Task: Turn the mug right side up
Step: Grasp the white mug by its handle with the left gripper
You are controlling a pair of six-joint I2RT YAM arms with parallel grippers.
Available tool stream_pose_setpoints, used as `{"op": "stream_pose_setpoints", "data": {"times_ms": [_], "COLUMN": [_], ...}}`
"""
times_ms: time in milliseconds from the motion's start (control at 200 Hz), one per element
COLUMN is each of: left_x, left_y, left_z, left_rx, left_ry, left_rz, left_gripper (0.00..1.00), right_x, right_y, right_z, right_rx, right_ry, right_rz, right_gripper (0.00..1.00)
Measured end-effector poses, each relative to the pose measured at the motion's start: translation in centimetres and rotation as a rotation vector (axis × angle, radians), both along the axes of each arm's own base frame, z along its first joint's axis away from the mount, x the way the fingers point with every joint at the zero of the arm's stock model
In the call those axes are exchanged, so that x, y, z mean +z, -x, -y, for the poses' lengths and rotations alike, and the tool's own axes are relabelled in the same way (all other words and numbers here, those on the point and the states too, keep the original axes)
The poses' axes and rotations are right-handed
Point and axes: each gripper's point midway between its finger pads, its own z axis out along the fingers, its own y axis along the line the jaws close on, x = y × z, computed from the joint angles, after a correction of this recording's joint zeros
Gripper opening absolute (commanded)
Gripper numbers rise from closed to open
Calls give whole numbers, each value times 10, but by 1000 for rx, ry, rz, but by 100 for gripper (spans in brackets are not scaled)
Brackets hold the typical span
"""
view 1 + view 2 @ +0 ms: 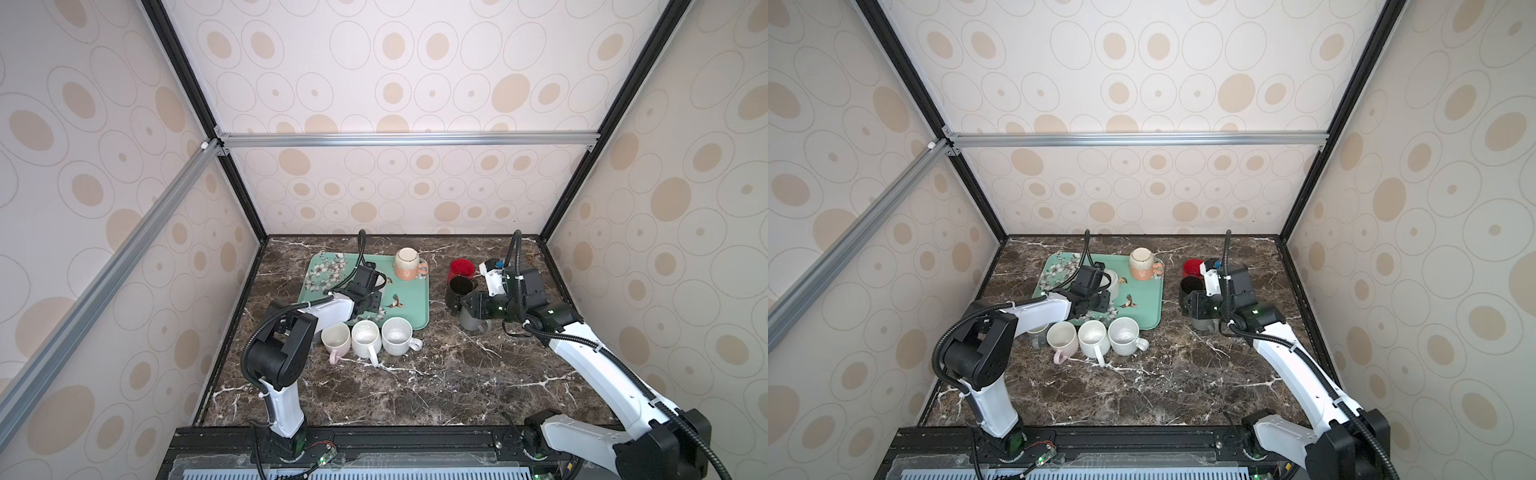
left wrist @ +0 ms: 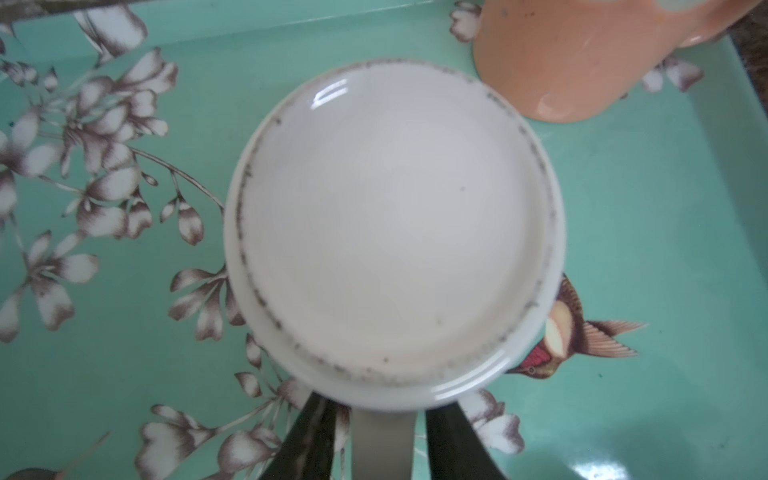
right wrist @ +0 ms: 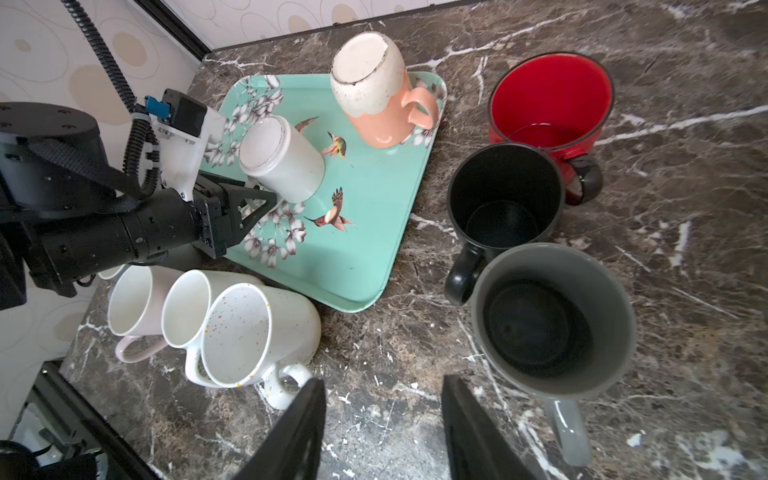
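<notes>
Black fingers (image 2: pixel 307 444) of the left tool (image 2: pixel 380 405) are filling the near edge of the left wrist view. They are standing released on either side of the handle (image 2: pixel 384 444) of the white mug (image 2: pixel 395 224), with slivers of tray showing between them and the handle. That mug is sitting upside down on the teal tray (image 2: pixel 644 208), its speckled base facing straight up and its long axis standing roughly upright. Its handle is pointing back at the tool. In a top view the mug (image 1: pixel 1112 284) is peeking out from behind the left wrist. Near it, at the tray's far right corner, a peach mug (image 2: pixel 582 54) is also resting mouth down. Over the table (image 3: pixel 415 332), the right tool (image 3: pixel 382 386) is hovering with its jaws parted, grasping nothing. It is close to a grey mug (image 3: pixel 552 320), a black mug (image 3: pixel 503 195) and a red mug (image 3: pixel 548 99), all standing mouth up off the tray. A row of three pale mugs (image 3: pixel 187 307) is standing mouth up along the tray's near edge.
</notes>
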Motion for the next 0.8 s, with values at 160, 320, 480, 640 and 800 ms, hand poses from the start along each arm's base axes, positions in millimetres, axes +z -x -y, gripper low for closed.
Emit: {"op": "stream_pose_setpoints", "data": {"times_ms": [160, 320, 480, 640, 800], "left_x": [13, 18, 19, 19, 11], "left_y": [-5, -11, -13, -16, -17], "left_z": [-2, 1, 4, -1, -6], "left_rx": [10, -8, -25, -7, 11], "left_ry": [51, 111, 150, 177, 175], "left_rz": [42, 67, 82, 77, 59], "left_gripper": [55, 54, 51, 46, 41], "right_x": [-1, 0, -4, -4, -4], "right_y": [2, 3, 6, 6, 7], "right_z": [-6, -9, -8, -9, -10], "right_rx": [14, 21, 19, 19, 21], "right_ry": [-37, -53, -54, -61, -68], "right_rz": [-23, -30, -41, -47, -51], "right_gripper": [49, 49, 50, 50, 50]}}
